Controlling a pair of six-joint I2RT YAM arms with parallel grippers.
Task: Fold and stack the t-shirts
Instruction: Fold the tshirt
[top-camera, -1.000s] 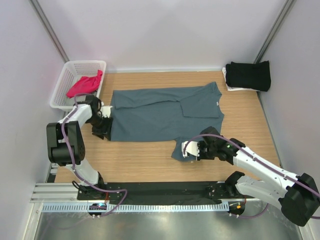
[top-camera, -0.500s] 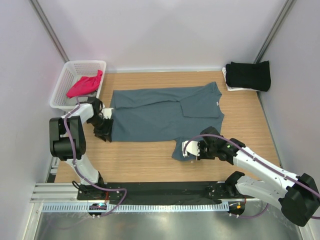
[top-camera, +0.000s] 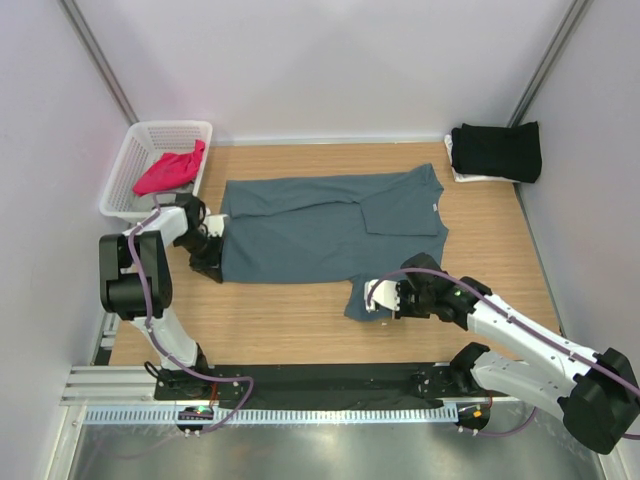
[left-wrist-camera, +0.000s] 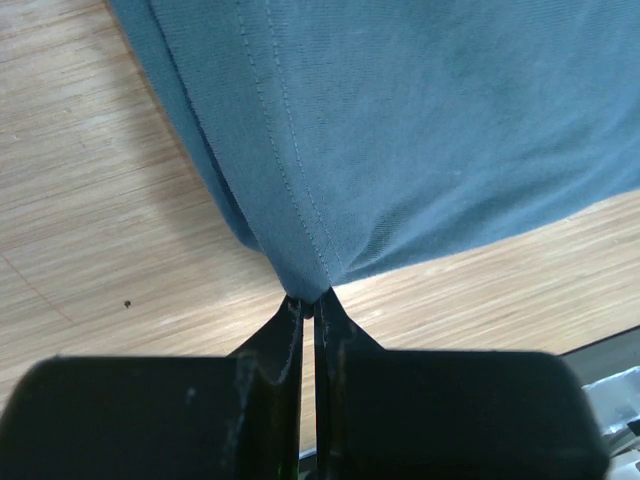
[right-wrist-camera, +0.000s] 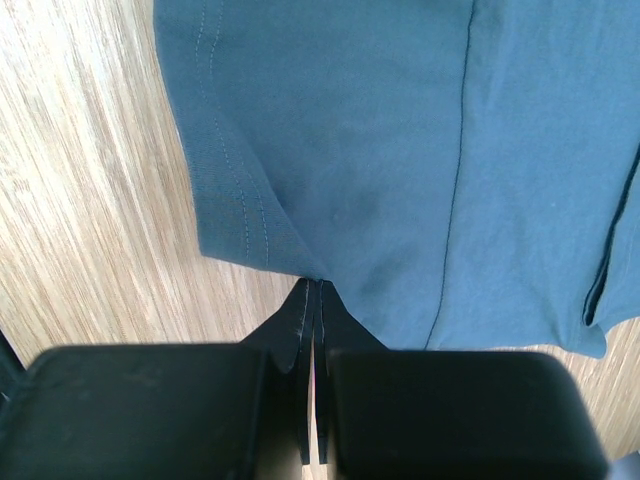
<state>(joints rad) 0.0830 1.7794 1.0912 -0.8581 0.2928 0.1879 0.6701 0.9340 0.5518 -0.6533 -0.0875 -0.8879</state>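
Note:
A slate blue-grey t-shirt (top-camera: 320, 225) lies spread on the wooden table, one sleeve folded over its body. My left gripper (top-camera: 212, 258) is shut on the shirt's bottom left hem corner (left-wrist-camera: 305, 285). My right gripper (top-camera: 378, 298) is shut on the near sleeve's edge (right-wrist-camera: 315, 270). A black t-shirt (top-camera: 497, 150) lies folded at the far right on a light grey one (top-camera: 455, 172). A magenta-pink t-shirt (top-camera: 170, 168) lies in the basket.
A white plastic mesh basket (top-camera: 135, 160) stands at the far left corner. White walls close in the table on three sides. A black rail (top-camera: 320, 380) runs along the near edge.
My left gripper has shifted slightly along the shirt's left edge, and has just closed on it. The right arm and the shirt have barely moved.

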